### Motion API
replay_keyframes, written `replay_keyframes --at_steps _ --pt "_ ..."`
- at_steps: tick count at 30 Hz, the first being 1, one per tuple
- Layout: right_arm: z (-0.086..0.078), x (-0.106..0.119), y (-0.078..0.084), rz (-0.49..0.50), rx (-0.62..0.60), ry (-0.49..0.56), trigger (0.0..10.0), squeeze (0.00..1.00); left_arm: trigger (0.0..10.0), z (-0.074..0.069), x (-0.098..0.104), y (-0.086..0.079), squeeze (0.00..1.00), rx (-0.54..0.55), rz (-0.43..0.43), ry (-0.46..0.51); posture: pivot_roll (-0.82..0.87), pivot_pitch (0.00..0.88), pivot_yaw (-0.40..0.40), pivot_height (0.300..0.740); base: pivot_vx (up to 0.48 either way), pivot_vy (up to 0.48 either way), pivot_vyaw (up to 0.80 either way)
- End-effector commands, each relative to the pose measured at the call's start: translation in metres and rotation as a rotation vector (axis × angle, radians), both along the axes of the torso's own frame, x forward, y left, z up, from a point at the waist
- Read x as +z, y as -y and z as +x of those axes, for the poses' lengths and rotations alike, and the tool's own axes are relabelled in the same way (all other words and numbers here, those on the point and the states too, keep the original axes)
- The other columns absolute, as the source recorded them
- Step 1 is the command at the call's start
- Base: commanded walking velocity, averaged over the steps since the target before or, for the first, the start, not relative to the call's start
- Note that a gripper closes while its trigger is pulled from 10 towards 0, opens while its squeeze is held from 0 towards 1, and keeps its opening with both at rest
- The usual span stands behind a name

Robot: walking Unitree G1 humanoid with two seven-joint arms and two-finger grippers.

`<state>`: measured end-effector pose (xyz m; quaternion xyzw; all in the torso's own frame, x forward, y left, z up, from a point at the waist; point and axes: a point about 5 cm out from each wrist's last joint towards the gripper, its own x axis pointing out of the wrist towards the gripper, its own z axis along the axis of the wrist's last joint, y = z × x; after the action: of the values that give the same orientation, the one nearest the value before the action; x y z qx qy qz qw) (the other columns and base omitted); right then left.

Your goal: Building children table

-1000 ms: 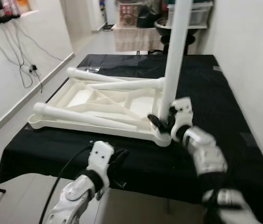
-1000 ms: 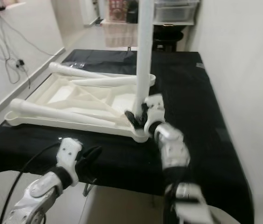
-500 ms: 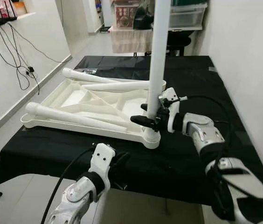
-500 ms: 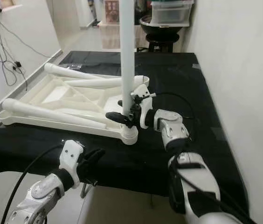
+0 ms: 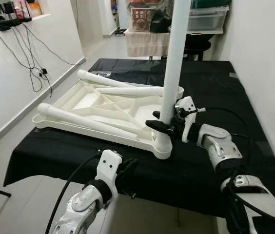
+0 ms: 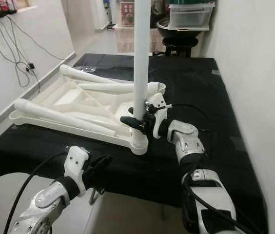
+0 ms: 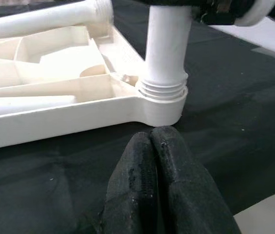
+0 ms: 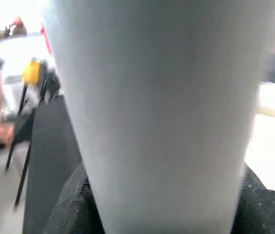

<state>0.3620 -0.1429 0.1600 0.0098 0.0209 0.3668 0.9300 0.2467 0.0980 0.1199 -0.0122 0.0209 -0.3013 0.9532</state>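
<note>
1. The right gripper [image 5: 166, 126], at frame centre, clamps the upright white table leg [image 5: 175, 63] just above its corner socket [image 7: 163, 103] in the upturned tabletop [image 5: 86, 105].
2. The leg's long axis runs vertical.
3. The left gripper [image 7: 154, 161], fingers pressed together and empty, is low just beside that socket at lower centre.
4. No readable writing.

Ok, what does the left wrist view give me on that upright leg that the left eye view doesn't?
Left wrist view alone: the threaded collar at the foot of the upright leg, some threads still above the corner socket, and the left gripper shut, low before that corner.

Left eye view alone: the whole right gripper clamped round the leg just above the socket.

Both: leg, part of the right gripper, loose legs lying on the upturned tabletop, black cloth.
</note>
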Motion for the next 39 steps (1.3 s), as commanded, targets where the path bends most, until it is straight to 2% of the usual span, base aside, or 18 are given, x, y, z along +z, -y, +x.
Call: replay_keyframes --at_steps 1,2,3,4,9,14,15,16,19,20,22,23,24,26,28,29,34,39 --pt "-0.01 -0.031 0.006 0.005 -0.279 -0.155 0.0 0.0 10.0 -0.002 0.0 -0.003 0.0 0.0 -0.005 -0.009 -0.1 0.059 0.048 0.74 0.0 0.0 0.0" --pt "-0.032 -0.05 0.004 -0.045 -0.46 -0.198 0.0 0.0 10.0 -0.002 0.001 -0.003 0.0 -0.001 -0.004 -0.008 -0.09 0.064 0.053 0.74 0.0 0.0 0.0" --pt "-0.032 -0.05 0.004 -0.045 -0.46 -0.198 0.0 0.0 10.0 -0.002 0.001 -0.003 0.0 -0.001 -0.004 -0.008 -0.09 0.064 0.053 0.74 0.0 0.0 0.0" --pt "-0.039 -0.054 0.006 -0.093 -0.562 -0.198 0.0 0.0 10.0 -0.002 0.001 -0.004 0.0 -0.001 -0.005 -0.008 -0.11 0.057 0.054 0.74 0.0 0.0 0.0" --pt "-0.024 -0.045 0.007 -0.135 -0.562 -0.13 0.0 0.0 10.0 -0.003 0.001 -0.005 0.0 0.007 -0.01 -0.01 -0.08 0.056 0.034 0.74 0.0 0.0 0.0" --pt "-0.023 -0.042 0.001 -0.129 -0.55 -0.123 0.0 0.0 10.0 -0.002 0.001 -0.005 0.0 0.024 -0.013 -0.008 -0.08 0.058 0.034 0.74 0.0 0.0 0.0" --pt "-0.023 -0.039 -0.004 -0.138 -0.517 -0.115 3.8 0.0 10.0 -0.002 0.001 -0.005 0.0 0.027 -0.015 -0.007 -0.08 0.057 0.03 0.74 0.0 0.0 0.0" --pt "-0.021 -0.033 -0.009 -0.123 -0.459 -0.102 10.0 0.0 10.0 -0.002 0.001 -0.004 0.0 0.025 -0.017 -0.009 -0.08 0.056 0.03 0.74 0.0 0.0 0.0" --pt "-0.02 -0.028 -0.013 -0.113 -0.419 -0.094 10.0 0.0 10.0 -0.002 0.001 -0.004 0.0 0.021 -0.018 -0.011 -0.08 0.056 0.03 0.74 0.0 0.0 0.0" --pt "-0.015 -0.02 -0.017 -0.081 -0.343 -0.081 10.0 1.0 10.0 -0.001 0.001 -0.003 0.0 0.018 -0.018 -0.012 -0.07 0.05 0.034 0.74 0.0 0.0 0.0" --pt "-0.002 0.002 -0.024 -0.022 -0.169 -0.037 10.0 1.0 10.0 0.0 0.001 -0.003 0.0 0.018 -0.017 -0.012 -0.07 0.044 0.035 0.74 0.0 0.0 0.0" --pt "-0.002 0.002 -0.024 -0.022 -0.169 -0.037 10.0 1.0 10.0 0.0 0.001 -0.003 0.0 0.018 -0.017 -0.012 -0.07 0.044 0.035 0.74 0.0 0.0 0.0" --pt "0.002 0.012 -0.026 -0.009 -0.077 -0.019 10.0 0.0 10.0 0.0 0.001 -0.002 0.0 0.019 -0.016 -0.011 -0.06 0.044 0.034 0.74 0.0 0.0 0.0" --pt "0.007 0.02 -0.026 -0.009 -0.019 0.004 10.0 0.0 10.0 0.0 0.001 -0.002 0.0 0.02 -0.016 -0.011 -0.06 0.042 0.032 0.74 0.0 0.0 0.0" --pt "0.014 0.027 -0.026 -0.059 0.099 0.027 10.0 0.0 10.0 -0.001 0.001 -0.001 0.0 0.021 -0.014 -0.01 -0.05 0.037 0.027 0.74 0.0 0.0 0.0" --pt "0.014 0.027 -0.026 -0.059 0.099 0.027 10.0 0.0 10.0 -0.001 0.001 -0.001 0.0 0.021 -0.014 -0.01 -0.05 0.037 0.027 0.74 0.0 0.0 0.0" --pt "0.01 0.011 -0.027 -0.171 0.344 -0.053 10.0 0.0 10.0 -0.005 0.0 -0.002 0.0 0.046 0.008 0.002 -0.02 0.033 0.022 0.74 0.0 0.0 0.0" --pt "0.011 0.001 -0.023 -0.141 0.355 -0.137 10.0 0.0 10.0 -0.006 0.0 -0.004 0.0 0.059 0.019 0.01 -0.01 0.031 0.017 0.74 0.0 0.0 0.0"
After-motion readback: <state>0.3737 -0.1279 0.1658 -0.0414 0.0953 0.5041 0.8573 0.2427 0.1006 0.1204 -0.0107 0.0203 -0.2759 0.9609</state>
